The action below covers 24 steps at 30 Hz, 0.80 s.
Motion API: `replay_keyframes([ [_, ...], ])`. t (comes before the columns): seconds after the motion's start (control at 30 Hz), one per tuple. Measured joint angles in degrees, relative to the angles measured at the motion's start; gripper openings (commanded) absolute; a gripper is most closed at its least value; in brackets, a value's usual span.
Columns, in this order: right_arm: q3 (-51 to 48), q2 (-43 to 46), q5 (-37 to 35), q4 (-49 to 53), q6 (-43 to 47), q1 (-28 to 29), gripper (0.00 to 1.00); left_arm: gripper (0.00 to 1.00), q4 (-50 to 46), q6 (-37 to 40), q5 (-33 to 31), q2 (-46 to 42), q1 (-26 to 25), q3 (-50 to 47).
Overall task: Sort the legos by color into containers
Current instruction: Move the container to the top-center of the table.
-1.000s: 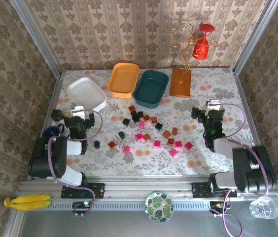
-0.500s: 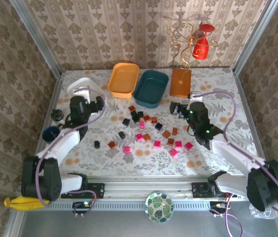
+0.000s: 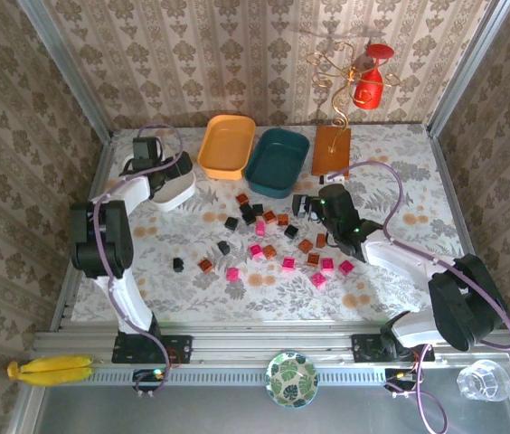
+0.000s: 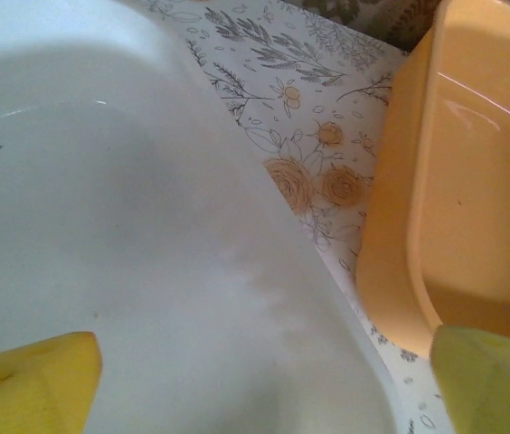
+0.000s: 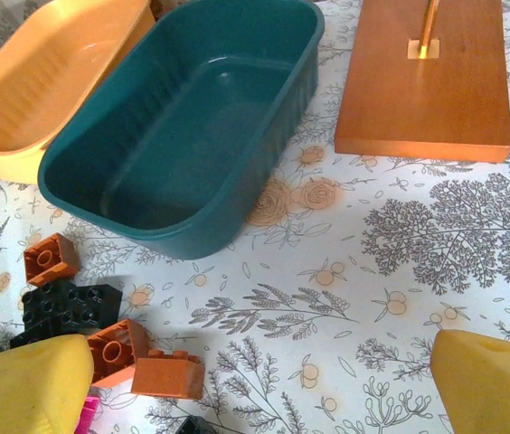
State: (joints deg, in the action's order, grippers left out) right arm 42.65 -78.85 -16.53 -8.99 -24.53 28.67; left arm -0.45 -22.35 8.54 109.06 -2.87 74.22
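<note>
Black, pink and orange-brown legos [image 3: 269, 240] lie scattered over the middle of the table. At the back stand the white tray [image 3: 179, 192], the orange-yellow tray [image 3: 228, 145] and the dark teal tray [image 3: 278, 161]. My left gripper [image 3: 179, 168] hovers open over the white tray [image 4: 101, 226], its yellow fingertips [image 4: 29, 380] wide apart with nothing between them. The orange-yellow tray [image 4: 454, 199] lies just to its right. My right gripper [image 3: 302, 206] is open above bare table, just in front of the teal tray [image 5: 192, 136]. An orange-brown brick [image 5: 169, 372] and black bricks [image 5: 74, 307] lie by its left finger [image 5: 24, 384].
A flat orange-brown board [image 3: 331, 150] with a gold wire stand sits right of the teal tray, and a red glass [image 3: 370, 81] hangs from the stand. Patterned walls close in the back and sides. A banana [image 3: 49, 369], a patterned bowl [image 3: 292, 379] and a clear glass [image 3: 485, 380] lie on the front ledge.
Both arms have stretched out from the near edge. The left gripper travelled back to the white tray. The right gripper swung left to the bricks near the teal tray.
</note>
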Motion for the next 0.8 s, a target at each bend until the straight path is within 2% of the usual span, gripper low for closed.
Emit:
replay_keyframes([
  [0.37,-5.01,2.89,0.00,1.03,-1.38,0.00,0.98,1.00,-1.31,-2.91,9.70,18.08,-0.11,22.51],
  [0.5,-6.10,3.58,0.02,1.31,-1.66,0.00,0.97,0.99,-4.63,-0.35,11.26,23.17,-1.33,30.80],
  [0.8,-8.76,4.13,0.04,1.97,-2.86,0.00,0.98,0.87,-17.18,9.44,12.85,31.82,-6.40,50.62],
])
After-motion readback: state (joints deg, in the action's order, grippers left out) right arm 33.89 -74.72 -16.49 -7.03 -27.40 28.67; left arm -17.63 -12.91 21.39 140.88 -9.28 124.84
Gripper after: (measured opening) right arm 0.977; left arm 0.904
